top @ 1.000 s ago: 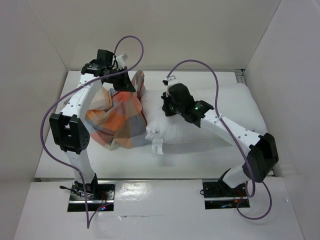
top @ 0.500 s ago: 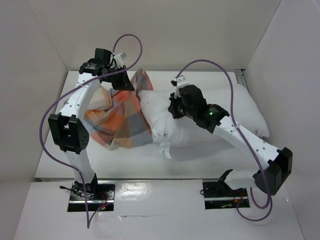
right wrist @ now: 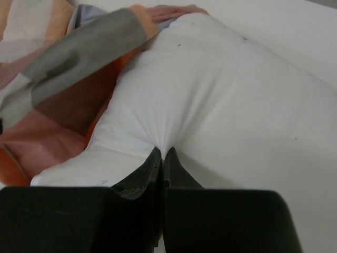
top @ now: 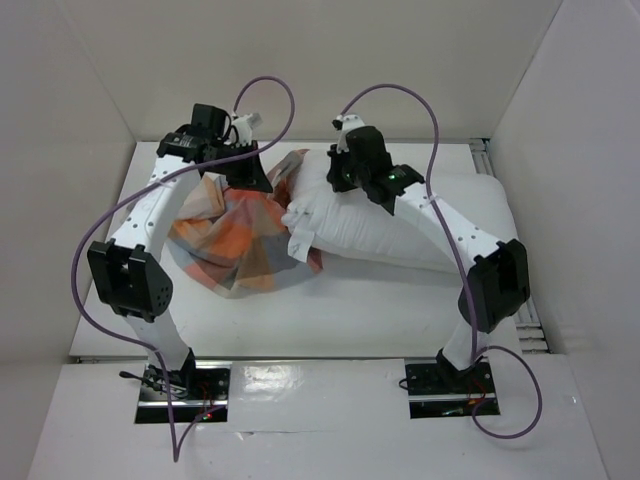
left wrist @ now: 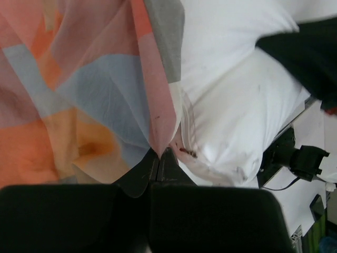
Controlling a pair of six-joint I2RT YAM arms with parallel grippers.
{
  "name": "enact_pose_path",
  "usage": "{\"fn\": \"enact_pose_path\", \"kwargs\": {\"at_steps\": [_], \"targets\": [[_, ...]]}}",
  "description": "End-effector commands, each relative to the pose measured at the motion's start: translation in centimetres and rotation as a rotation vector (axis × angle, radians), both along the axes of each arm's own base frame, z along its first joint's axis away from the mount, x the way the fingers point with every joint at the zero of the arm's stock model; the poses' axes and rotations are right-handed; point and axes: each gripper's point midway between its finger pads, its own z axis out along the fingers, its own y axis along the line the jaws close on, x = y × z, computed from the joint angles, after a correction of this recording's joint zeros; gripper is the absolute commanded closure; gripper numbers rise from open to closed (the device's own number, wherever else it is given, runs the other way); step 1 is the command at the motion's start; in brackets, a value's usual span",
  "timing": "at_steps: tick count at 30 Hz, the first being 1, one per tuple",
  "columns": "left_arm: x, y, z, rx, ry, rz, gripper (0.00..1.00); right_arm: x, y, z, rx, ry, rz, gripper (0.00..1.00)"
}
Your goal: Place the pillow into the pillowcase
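Observation:
The plump white pillow (top: 400, 215) lies across the table's right half; its left end, with a small tag, meets the pillowcase. The checked orange, grey and blue pillowcase (top: 235, 240) is bunched at the left. My left gripper (top: 262, 180) is shut on the pillowcase's upper edge (left wrist: 158, 105), holding it raised beside the pillow (left wrist: 237, 121). My right gripper (top: 335, 180) is shut on a pinch of the pillow's fabric (right wrist: 210, 116) near its far left end, with the pillowcase (right wrist: 68, 79) just to the left. In the wrist views, the left gripper (left wrist: 159, 153) and right gripper (right wrist: 164, 151) both show pinched cloth.
White walls close the table at the back and both sides. A metal rail (top: 482, 150) runs at the back right corner. Purple cables loop above both arms. The arm bases stand at the near edge.
My right gripper has carried the pillow's left end back, against the pillowcase's opening. The left gripper has stayed almost in place, holding the pillowcase edge.

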Motion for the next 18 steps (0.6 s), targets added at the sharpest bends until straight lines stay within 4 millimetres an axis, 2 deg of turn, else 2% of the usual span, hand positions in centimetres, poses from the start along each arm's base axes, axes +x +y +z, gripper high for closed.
{"fn": "enact_pose_path", "kwargs": {"at_steps": [1,2,3,5,6,7,8,9,10,12,14,15,16,18], "targets": [[-1.7,-0.5,1.9,-0.013,-0.059,-0.054,1.00,2.9,0.8,4.7,0.110,-0.120,0.018,1.00],[-1.8,-0.5,1.5,-0.007,-0.053,-0.060,1.00,3.0,1.3,4.3,0.122,-0.104,0.033,1.00],[-1.9,-0.3,1.7,0.000,-0.063,-0.053,1.00,3.7,1.2,2.8,0.120,-0.070,0.023,1.00],[-2.7,-0.6,1.1,0.004,-0.039,-0.064,1.00,4.3,0.9,1.6,0.148,-0.018,0.005,1.00],[-2.9,-0.5,1.6,0.002,-0.053,-0.064,1.00,4.9,0.7,-0.1,0.149,0.019,-0.016,1.00],[-3.1,-0.7,1.4,-0.006,-0.042,-0.072,1.00,5.3,1.0,-0.5,0.161,0.034,-0.026,1.00],[-3.8,-1.2,2.1,-0.025,-0.058,-0.105,1.00,5.8,0.5,-1.4,0.173,0.070,-0.065,1.00],[-3.9,-1.2,2.5,-0.027,-0.068,-0.105,1.00,6.5,0.6,-1.4,0.179,0.081,-0.093,1.00],[-4.3,-1.8,2.6,-0.038,-0.066,-0.126,1.00,6.9,0.6,-4.0,0.152,0.143,-0.118,1.00],[-4.7,-2.3,3.4,-0.045,-0.098,-0.160,1.00,7.7,1.2,-4.7,0.173,0.164,-0.168,1.00],[-5.1,-2.3,3.6,-0.048,-0.107,-0.173,1.00,8.5,1.1,-6.8,0.168,0.209,-0.225,1.00],[-5.6,-2.5,4.3,-0.062,-0.130,-0.201,1.00,8.6,1.5,-7.2,0.171,0.212,-0.252,1.00],[-6.3,-2.9,4.4,-0.075,-0.128,-0.221,1.00,9.0,1.2,-8.6,0.156,0.224,-0.290,1.00],[-6.8,-3.2,4.5,-0.099,-0.142,-0.252,1.00,8.8,2.1,-9.4,0.115,0.204,-0.315,1.00]]}}
